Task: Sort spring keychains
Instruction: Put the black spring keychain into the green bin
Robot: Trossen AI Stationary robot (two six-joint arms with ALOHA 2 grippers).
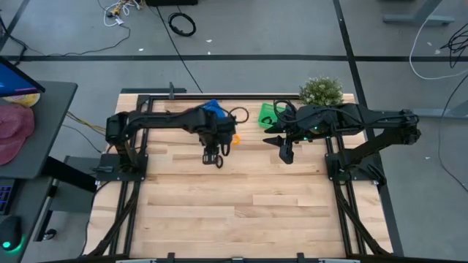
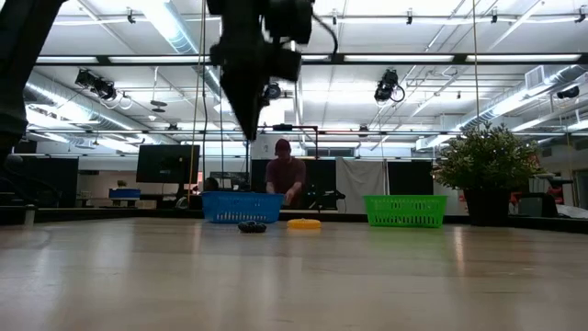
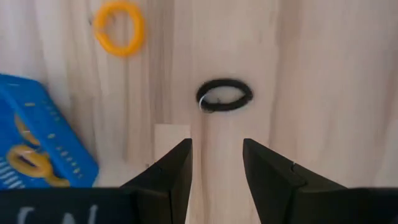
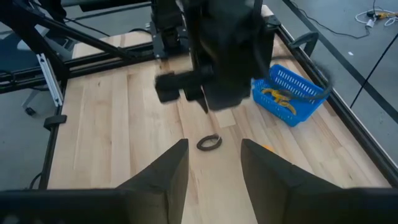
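Left wrist view: left pincer (image 3: pixel 216 168) hangs above the wooden surface (image 3: pixel 323 74), fingers apart and empty, a black spring keychain (image 3: pixel 224 96) lying flat just ahead of the tips. An orange spring keychain (image 3: pixel 119 27) lies farther on, loose on the surface. Blue basket (image 3: pixel 43 140) off to the side holds orange keychains (image 3: pixel 28 160). Right wrist view: right pincer (image 4: pixel 214 165) fingers apart, holding nothing, aimed at the same black ring from the other side. High view: green basket (image 1: pixel 268 115) near the far edge beside a potted plant (image 1: pixel 321 90). Low view: a person (image 2: pixel 285 173) stands behind the baskets.
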